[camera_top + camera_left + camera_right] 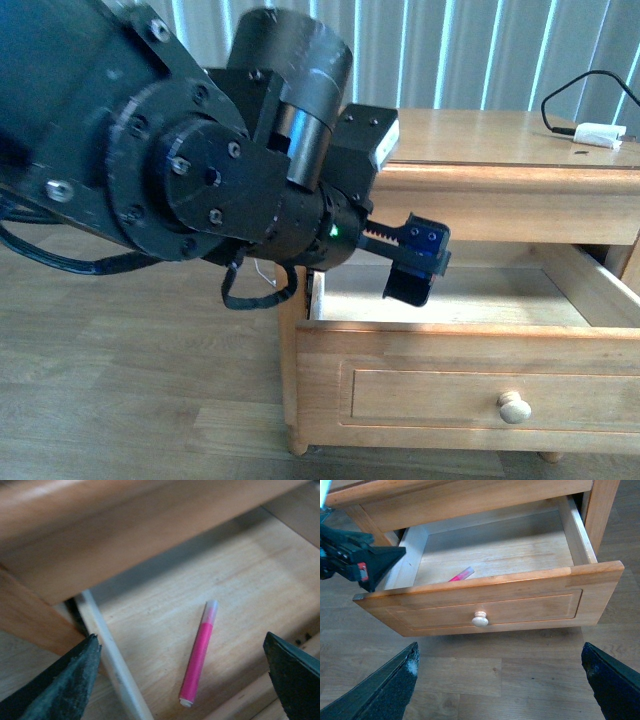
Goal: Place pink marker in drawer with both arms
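Note:
The pink marker (199, 654) lies loose on the pale floor of the pulled-out drawer (520, 602); in the right wrist view only its tip (462, 575) shows above the drawer front. My left gripper (412, 262) hangs open over the drawer's left end, its fingers (65, 680) wide apart with the marker below and between them, untouched. My right gripper (502, 682) is open in front of the drawer, above the floor, apart from the round knob (480, 619). In the front view the marker is hidden behind the drawer front (470, 385).
The drawer belongs to a wooden nightstand (480, 150). A white plug (598, 132) on a black cable lies on its top at the right. The left arm's bulky joints (200, 160) fill the left of the front view. Wood-plank floor (485, 675) lies before the drawer.

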Tool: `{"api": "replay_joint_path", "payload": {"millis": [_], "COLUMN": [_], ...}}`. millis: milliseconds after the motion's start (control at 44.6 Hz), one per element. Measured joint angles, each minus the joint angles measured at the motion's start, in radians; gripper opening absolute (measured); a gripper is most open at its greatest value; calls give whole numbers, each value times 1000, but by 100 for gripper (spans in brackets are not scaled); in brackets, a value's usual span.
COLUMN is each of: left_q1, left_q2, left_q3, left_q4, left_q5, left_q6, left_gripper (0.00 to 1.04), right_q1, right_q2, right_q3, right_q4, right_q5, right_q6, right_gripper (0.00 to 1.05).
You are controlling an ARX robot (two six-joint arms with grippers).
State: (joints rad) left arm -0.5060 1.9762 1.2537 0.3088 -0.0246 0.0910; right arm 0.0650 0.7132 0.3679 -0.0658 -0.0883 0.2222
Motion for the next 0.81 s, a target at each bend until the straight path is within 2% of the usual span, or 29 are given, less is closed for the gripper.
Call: {"api": "replay_joint_path", "payload": {"millis": [314, 470, 672, 806], "left_q1": [12, 25, 48, 74], "left_q2": [-294, -472, -725, -974], "left_q3": [-240, -385, -545, -672], "left_q4": [127, 133, 88, -16], "left_q5": [-150, -216, -296, -384], "left_q6": [-103, -126, -147, -180], "left_gripper": [98, 98, 98, 98], "right_q1": [0, 0, 0, 0], "right_q2": [0, 0, 0, 0], "right_q3": [0, 0, 0, 0], "right_q4": [0, 0, 0, 0], "right_q5": [0, 0, 0, 0], "right_q6": [0, 0, 0, 0], "right_gripper": [96, 96, 96, 96]}}
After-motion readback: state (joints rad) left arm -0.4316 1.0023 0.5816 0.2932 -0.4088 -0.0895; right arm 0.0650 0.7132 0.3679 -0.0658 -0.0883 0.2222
